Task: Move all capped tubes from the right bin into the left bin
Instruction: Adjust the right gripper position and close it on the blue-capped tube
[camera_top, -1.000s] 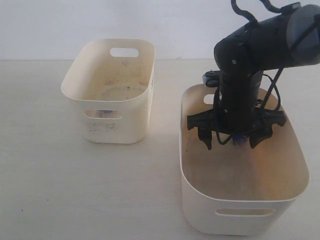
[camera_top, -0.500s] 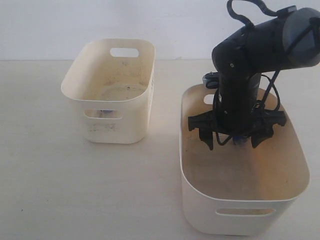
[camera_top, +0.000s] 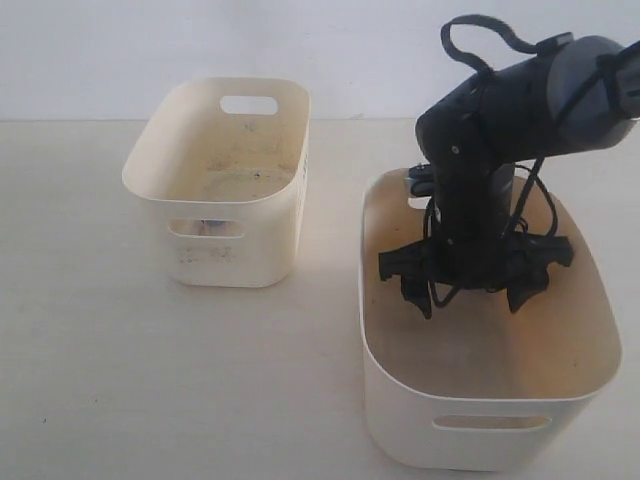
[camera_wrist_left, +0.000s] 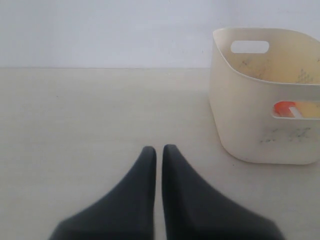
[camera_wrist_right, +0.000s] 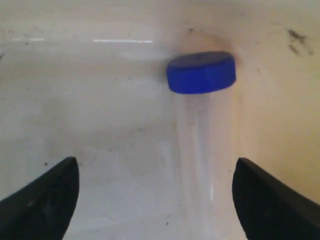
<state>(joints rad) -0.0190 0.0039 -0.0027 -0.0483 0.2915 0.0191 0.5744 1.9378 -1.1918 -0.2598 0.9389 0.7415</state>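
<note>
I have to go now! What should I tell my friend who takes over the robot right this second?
Left hand: shut, empty, over the table.
Right hand: open, down inside the right bin, a blue-capped tube between its fingers, not gripped.
Left bin: an orange-red cap shows through its handle hole; the count inside is hidden.
Left to do: grip the blue-capped tube and carry it over.

The left bin (camera_top: 230, 265) was set left and farther back, the right bin (camera_top: 400, 420) right and nearer. One capped tube (camera_wrist_right: 202, 145) was laid on the right bin's floor (beneath the right gripper (camera_top: 470, 300)); another tube (camera_wrist_left: 285, 109) was contained in the left bin.
</note>
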